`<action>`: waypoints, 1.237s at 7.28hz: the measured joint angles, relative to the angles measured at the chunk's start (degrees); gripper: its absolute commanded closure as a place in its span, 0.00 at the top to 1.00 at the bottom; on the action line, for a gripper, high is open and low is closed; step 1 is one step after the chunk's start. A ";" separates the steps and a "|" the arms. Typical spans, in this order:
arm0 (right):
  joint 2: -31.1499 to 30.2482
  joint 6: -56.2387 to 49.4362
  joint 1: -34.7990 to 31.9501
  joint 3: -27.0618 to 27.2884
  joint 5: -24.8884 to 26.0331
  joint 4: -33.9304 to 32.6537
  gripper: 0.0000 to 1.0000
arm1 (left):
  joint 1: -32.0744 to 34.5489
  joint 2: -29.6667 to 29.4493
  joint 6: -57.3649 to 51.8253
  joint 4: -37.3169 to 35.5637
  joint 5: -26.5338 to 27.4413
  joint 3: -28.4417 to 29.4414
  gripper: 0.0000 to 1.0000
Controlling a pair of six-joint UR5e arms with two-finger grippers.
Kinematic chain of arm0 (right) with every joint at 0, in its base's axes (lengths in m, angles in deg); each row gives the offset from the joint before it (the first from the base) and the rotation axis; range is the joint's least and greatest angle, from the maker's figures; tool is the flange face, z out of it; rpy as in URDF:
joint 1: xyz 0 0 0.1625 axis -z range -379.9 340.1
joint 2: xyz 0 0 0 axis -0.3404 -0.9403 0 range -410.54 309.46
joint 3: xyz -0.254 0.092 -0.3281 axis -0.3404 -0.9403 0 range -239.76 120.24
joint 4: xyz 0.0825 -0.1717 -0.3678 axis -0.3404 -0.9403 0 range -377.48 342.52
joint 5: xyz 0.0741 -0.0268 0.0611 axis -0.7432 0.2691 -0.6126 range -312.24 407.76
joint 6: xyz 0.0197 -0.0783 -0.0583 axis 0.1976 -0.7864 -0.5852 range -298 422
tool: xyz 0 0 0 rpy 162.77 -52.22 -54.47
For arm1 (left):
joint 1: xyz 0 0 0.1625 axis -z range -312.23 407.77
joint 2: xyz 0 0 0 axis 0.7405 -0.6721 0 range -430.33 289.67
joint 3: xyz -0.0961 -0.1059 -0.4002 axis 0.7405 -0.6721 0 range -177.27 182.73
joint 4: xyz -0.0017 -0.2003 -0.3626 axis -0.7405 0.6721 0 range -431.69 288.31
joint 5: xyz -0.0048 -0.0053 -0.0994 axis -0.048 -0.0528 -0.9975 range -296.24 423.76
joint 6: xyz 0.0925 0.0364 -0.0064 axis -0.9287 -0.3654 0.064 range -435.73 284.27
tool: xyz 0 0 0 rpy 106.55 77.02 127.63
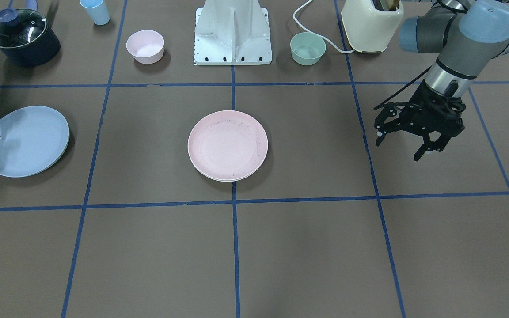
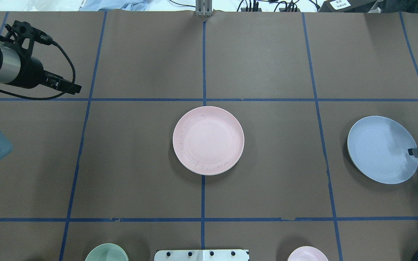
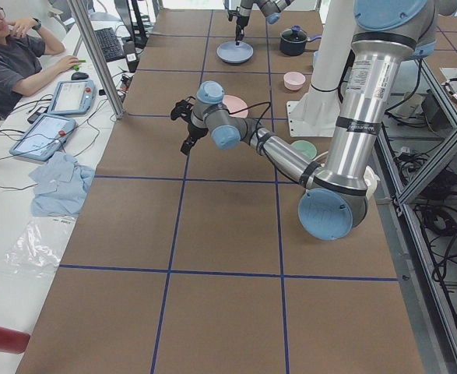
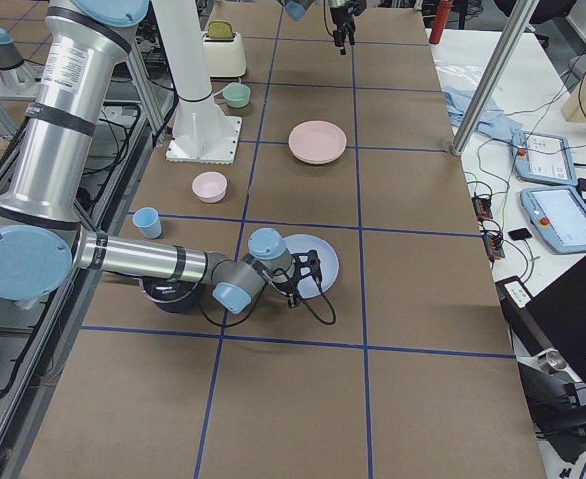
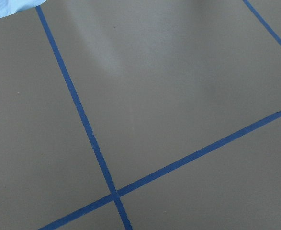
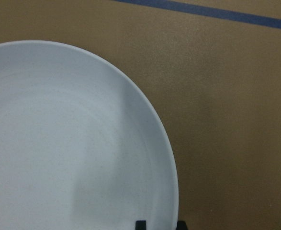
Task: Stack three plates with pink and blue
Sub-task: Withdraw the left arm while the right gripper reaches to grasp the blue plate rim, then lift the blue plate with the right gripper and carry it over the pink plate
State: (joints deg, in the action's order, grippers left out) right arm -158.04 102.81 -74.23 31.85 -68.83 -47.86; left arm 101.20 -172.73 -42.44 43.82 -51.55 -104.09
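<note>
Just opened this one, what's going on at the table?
The right gripper is at the outer rim of the light blue plate on the robot's right side; whether it has clamped the rim is unclear. The pink plate lies at the table's centre with nothing touching it. The left gripper hangs open over bare table. Blue is not yet on pink.

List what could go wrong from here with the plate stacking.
1. The right tool meets the blue plate only at its very rim; such a thin edge hold may let the plate tilt or slip when carried.
2. A paler edge shows under the blue plate, perhaps a second plate; it might drag along or shift.
3. Set down off-centre on the pink plate, the blue one could slide off.
</note>
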 measured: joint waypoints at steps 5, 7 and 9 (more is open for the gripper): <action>5.35 11.72 -1.05 10.51 -3.99 -6.52 0.00 | -0.01 -0.02 -0.30 -0.01 0.03 0.04 0.99; 16.08 20.82 -0.92 13.32 -4.76 -15.05 0.00 | 1.73 0.34 -3.07 -0.58 -0.94 0.17 0.99; 26.14 29.72 2.38 13.94 -4.03 -20.25 0.00 | 9.27 2.27 -14.79 -3.35 -4.17 0.73 0.99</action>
State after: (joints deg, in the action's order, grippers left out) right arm -131.90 132.53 -71.85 45.79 -72.85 -68.11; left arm 110.47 -170.45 -57.23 40.46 -55.72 -103.36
